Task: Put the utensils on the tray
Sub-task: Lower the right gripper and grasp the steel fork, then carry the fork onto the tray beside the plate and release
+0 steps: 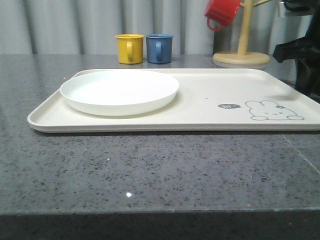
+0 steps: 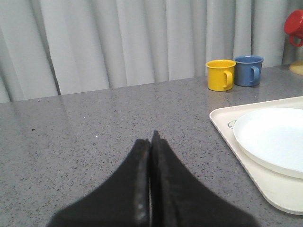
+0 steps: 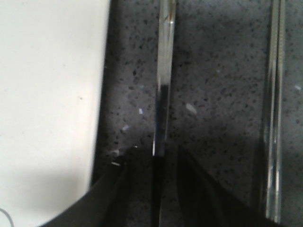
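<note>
The cream tray [image 1: 210, 97] with its rabbit drawing lies across the grey counter, and the round white plate [image 1: 120, 90] rests on its left part. In the right wrist view, my right gripper [image 3: 154, 158] is low over the counter just beside the tray's edge [image 3: 47, 94]. It is open, with its fingers either side of a slim silver utensil shaft [image 3: 163, 80] and gaps on both sides. A second silver shaft [image 3: 273, 118] lies parallel further out. My left gripper [image 2: 151, 137] is shut and empty, above bare counter to the left of the tray [image 2: 222, 123] and plate [image 2: 274, 137].
A yellow mug [image 1: 129, 48] and a blue mug [image 1: 159, 48] stand behind the tray. A red mug [image 1: 221, 12] hangs on a wooden mug tree [image 1: 242, 52] at the back right. My dark right arm [image 1: 305, 60] stands at the tray's far right. Grey curtain closes the back.
</note>
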You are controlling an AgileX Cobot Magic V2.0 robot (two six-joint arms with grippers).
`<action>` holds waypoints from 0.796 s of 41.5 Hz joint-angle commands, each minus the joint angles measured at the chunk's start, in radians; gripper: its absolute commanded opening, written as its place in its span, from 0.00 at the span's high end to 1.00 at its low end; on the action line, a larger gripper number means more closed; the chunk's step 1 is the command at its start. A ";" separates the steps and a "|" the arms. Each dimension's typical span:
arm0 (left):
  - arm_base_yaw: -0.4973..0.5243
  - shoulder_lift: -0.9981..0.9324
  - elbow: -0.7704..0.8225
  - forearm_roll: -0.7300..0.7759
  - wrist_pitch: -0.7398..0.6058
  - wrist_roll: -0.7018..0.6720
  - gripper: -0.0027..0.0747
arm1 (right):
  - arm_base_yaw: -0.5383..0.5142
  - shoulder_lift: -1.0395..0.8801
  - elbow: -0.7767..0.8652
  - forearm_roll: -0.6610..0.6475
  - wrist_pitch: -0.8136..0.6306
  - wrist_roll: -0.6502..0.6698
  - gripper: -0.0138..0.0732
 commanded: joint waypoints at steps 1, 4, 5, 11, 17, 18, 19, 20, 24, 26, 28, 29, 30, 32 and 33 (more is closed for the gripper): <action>0.000 0.010 -0.028 -0.012 -0.085 -0.011 0.99 | -0.002 -0.033 -0.025 -0.010 -0.030 -0.012 0.63; 0.000 0.010 -0.028 -0.012 -0.085 -0.011 0.99 | -0.002 -0.033 -0.025 -0.010 -0.022 -0.012 0.76; 0.000 0.010 -0.028 -0.012 -0.085 -0.011 0.99 | -0.002 -0.033 -0.025 -0.010 -0.018 -0.012 0.80; 0.000 0.010 -0.028 -0.012 -0.085 -0.011 0.99 | -0.002 -0.033 -0.025 -0.010 -0.006 -0.011 0.96; 0.000 0.010 -0.028 -0.012 -0.085 -0.011 0.99 | -0.004 -0.062 -0.025 -0.013 0.000 0.006 0.96; 0.000 0.010 -0.028 -0.012 -0.085 -0.011 0.99 | -0.004 -0.075 -0.025 -0.018 0.000 0.018 0.96; 0.000 0.010 -0.028 -0.012 -0.085 -0.011 0.99 | -0.004 -0.085 -0.025 -0.025 0.000 0.026 0.96; 0.000 0.010 -0.028 -0.012 -0.085 -0.011 0.99 | -0.004 -0.096 -0.025 -0.034 0.000 0.044 0.96; 0.000 0.010 -0.028 -0.012 -0.085 -0.011 0.99 | 0.002 -0.150 -0.027 -0.055 0.004 0.103 0.96; 0.000 0.010 -0.028 -0.012 -0.085 -0.011 0.99 | 0.011 -0.171 -0.027 -0.055 0.011 0.111 0.96; 0.000 0.010 -0.028 -0.012 -0.085 -0.011 0.99 | 0.028 -0.191 -0.028 -0.055 0.026 0.118 0.96; 0.000 0.010 -0.028 -0.012 -0.085 -0.011 0.99 | 0.038 -0.197 -0.032 -0.055 0.036 0.120 0.96; 0.000 0.010 -0.028 -0.012 -0.085 -0.011 0.99 | 0.053 -0.200 -0.038 -0.055 0.048 0.122 0.96; 0.000 0.010 -0.028 -0.012 -0.085 -0.011 0.99 | 0.082 -0.200 -0.056 -0.055 0.078 0.125 0.96; 0.000 0.010 -0.028 -0.012 -0.085 -0.011 0.99 | 0.097 -0.199 -0.064 -0.055 0.088 0.129 0.96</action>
